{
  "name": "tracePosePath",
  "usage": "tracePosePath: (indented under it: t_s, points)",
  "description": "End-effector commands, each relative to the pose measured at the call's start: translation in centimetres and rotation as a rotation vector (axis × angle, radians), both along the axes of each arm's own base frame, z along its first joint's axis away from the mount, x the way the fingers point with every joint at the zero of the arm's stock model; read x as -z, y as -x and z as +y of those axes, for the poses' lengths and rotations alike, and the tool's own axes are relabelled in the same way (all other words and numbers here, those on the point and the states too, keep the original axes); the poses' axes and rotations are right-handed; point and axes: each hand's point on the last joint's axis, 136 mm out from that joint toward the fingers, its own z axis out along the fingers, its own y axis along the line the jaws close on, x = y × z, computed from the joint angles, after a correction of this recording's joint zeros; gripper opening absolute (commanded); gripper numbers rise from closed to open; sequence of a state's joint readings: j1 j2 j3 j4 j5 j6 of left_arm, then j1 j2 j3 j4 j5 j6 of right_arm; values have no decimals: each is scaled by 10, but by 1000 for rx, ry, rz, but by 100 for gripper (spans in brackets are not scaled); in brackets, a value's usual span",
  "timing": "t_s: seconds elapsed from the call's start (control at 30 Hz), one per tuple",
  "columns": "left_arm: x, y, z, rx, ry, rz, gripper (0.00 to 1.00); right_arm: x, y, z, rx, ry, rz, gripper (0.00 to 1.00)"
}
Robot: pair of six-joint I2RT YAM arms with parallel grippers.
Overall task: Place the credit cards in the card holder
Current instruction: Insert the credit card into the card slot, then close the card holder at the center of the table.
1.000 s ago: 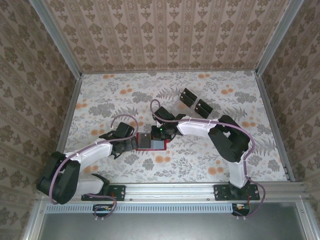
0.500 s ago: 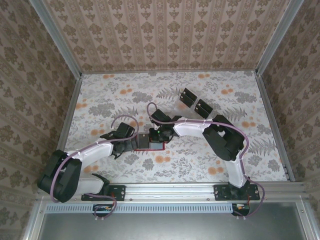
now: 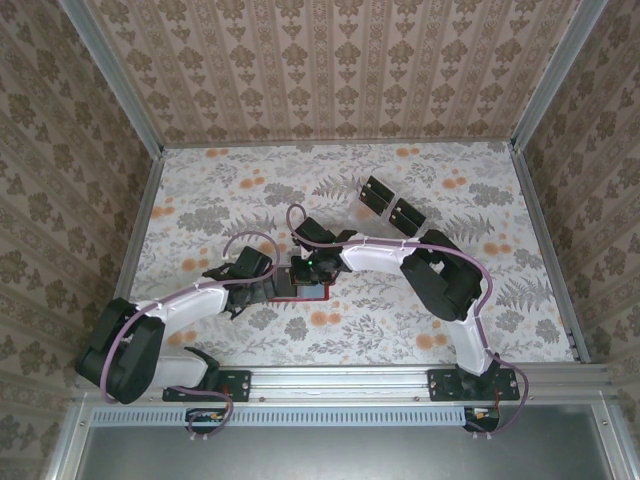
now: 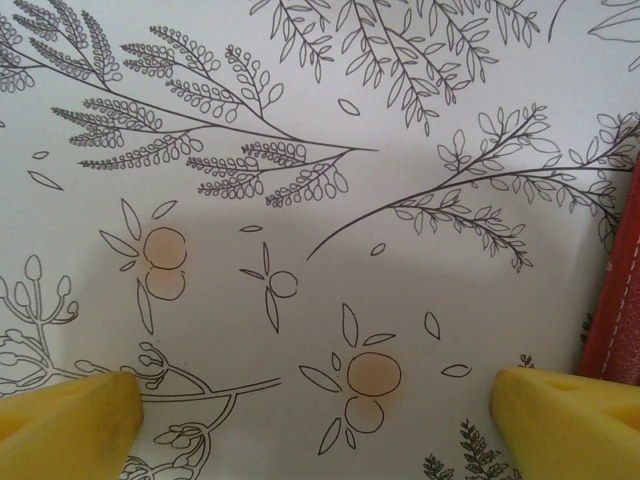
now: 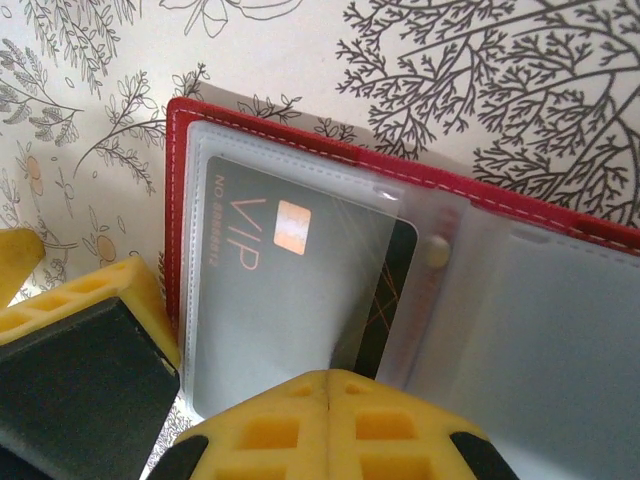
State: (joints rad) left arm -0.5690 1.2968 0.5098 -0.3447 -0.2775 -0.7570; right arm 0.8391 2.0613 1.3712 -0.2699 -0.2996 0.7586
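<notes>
The red card holder [image 5: 300, 135] lies open on the flowered tablecloth, its clear sleeves facing up. A black credit card [image 5: 270, 290] marked VIP sits mostly inside the left sleeve, with its right edge sticking out. My right gripper [image 5: 330, 385] is shut with nothing between its fingers, its tips at the card's near edge. From above, it [image 3: 305, 268] hovers over the card holder [image 3: 312, 292]. My left gripper [image 4: 315, 420] is open over bare cloth, just left of the holder's red edge [image 4: 620, 300]. Two more black credit cards [image 3: 377, 193] [image 3: 405, 213] lie farther back.
A yellow finger [image 5: 80, 300] of my left gripper stands close against the holder's left side. Patterned walls with metal rails [image 3: 540, 240] enclose the table. The two arms nearly meet at the middle of the table.
My right gripper has moved left across the card holder, and now covers only the card's right edge from above. The left arm has barely moved.
</notes>
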Motion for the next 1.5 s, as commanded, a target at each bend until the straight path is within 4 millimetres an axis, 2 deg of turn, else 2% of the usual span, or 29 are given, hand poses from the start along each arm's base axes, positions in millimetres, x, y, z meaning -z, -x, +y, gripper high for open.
tracePosePath:
  t_s: [0.0, 0.2, 0.33, 0.47, 0.53, 0.63, 0.73, 1.03, 1.23, 1.47]
  points:
    - [19, 11, -14, 19, 78, 58, 100, -3, 5, 5, -18, -6, 23, 3]
    - [-3, 3, -13, 32, 72, 13, 100, -51, 1, 3, -8, -79, -62, 6]
    - [-25, -4, -12, 43, 78, -36, 100, -72, 1, -26, 31, -26, -129, 25]
    - [-45, -12, -13, 57, 97, -77, 100, -70, -1, -68, 78, 119, -185, 50]
    - [-52, -16, -14, 62, 109, -92, 100, -65, -3, -88, 90, 220, -212, 58]
    - [-61, -22, -17, 69, 124, -106, 100, -57, -5, -105, 77, 336, -230, 61]
    - [-65, -27, -20, 75, 136, -107, 100, -49, -11, -114, 68, 417, -243, 61]
    - [-59, -30, -26, 78, 147, -78, 100, -30, -14, -112, 41, 466, -227, 52]
    - [-55, -31, -27, 82, 144, -68, 100, -25, -12, -114, 36, 470, -218, 33]
    - [-52, -32, -29, 92, 147, -63, 100, -25, -11, -117, 47, 458, -213, 0]
